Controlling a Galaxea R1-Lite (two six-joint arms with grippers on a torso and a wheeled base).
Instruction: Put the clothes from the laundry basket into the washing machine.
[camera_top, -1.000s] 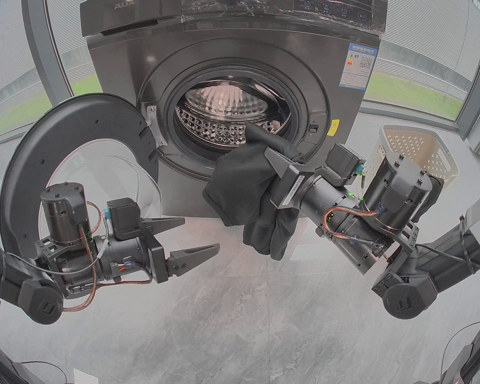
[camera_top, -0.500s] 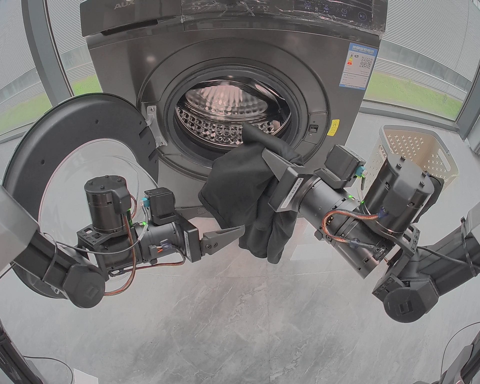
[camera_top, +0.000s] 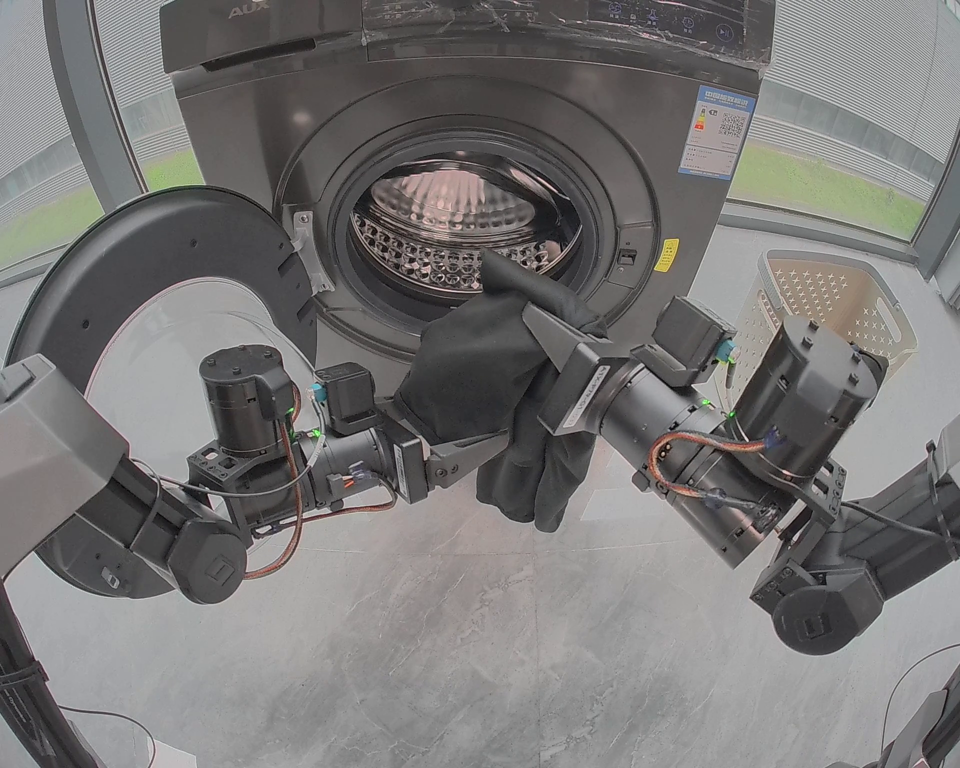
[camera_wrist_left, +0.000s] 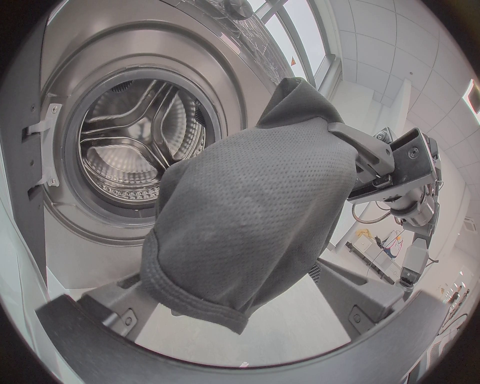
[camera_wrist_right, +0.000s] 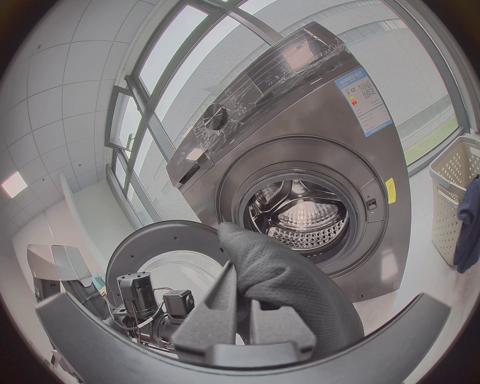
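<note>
Since the dark grey mesh-knit garment (camera_top: 470, 370) hangs slack just outside the open mouth of the grey steel washing machine (camera_top: 640, 150), right gripper (camera_top: 540, 330) is clamped on its top fold | left gripper (camera_top: 460, 445), jaws spread, straddles the dangling hem, prob to gather it up

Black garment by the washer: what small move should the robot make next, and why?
Probably close the left gripper on the black garment: its open fingers flank the hanging lower part, while the right gripper grips the top short of the open drum.
</note>
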